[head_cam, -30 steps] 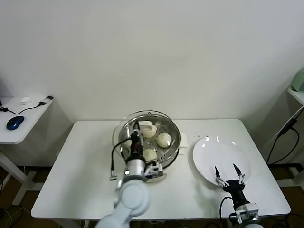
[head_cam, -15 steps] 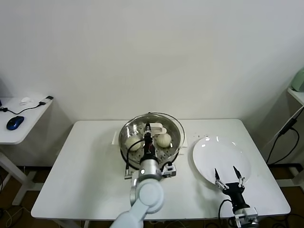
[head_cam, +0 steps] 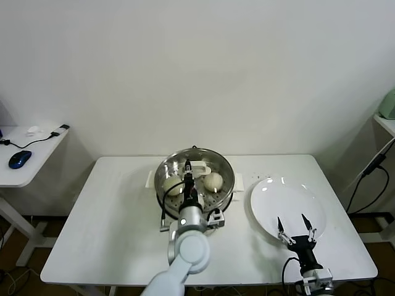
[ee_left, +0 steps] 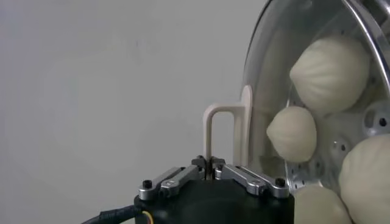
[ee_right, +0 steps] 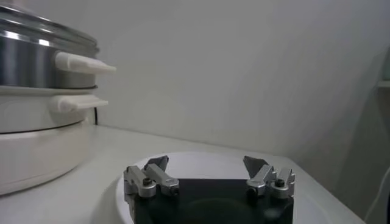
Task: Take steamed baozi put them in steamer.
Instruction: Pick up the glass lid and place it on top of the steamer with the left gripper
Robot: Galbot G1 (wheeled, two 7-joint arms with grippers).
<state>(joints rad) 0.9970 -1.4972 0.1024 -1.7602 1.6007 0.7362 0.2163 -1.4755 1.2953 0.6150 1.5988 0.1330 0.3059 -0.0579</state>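
The steel steamer (head_cam: 227,193) stands on its white base at the table's middle. Several cream-white baozi lie inside on the perforated tray, two plain in the head view (head_cam: 172,185) (head_cam: 213,180). The left wrist view shows them through the glass (ee_left: 331,72) (ee_left: 292,133). My left gripper (head_cam: 187,166) (ee_left: 209,163) is shut on the white handle (ee_left: 220,117) of the round glass lid (head_cam: 207,155), which covers the steamer. My right gripper (head_cam: 294,227) (ee_right: 206,164) is open and empty over the near edge of the white plate (head_cam: 278,197).
The plate (ee_right: 201,157) holds nothing. The steamer's steel wall (ee_right: 30,64) and white base (ee_right: 30,152) are to the right gripper's left. A side table with a blue mouse (head_cam: 20,158) stands far left. Cables (head_cam: 364,185) hang by the table's right edge.
My left gripper has carried the glass lid rightward from the steamer's left side until it sits centred over the steamer. The right gripper has stayed by the plate.
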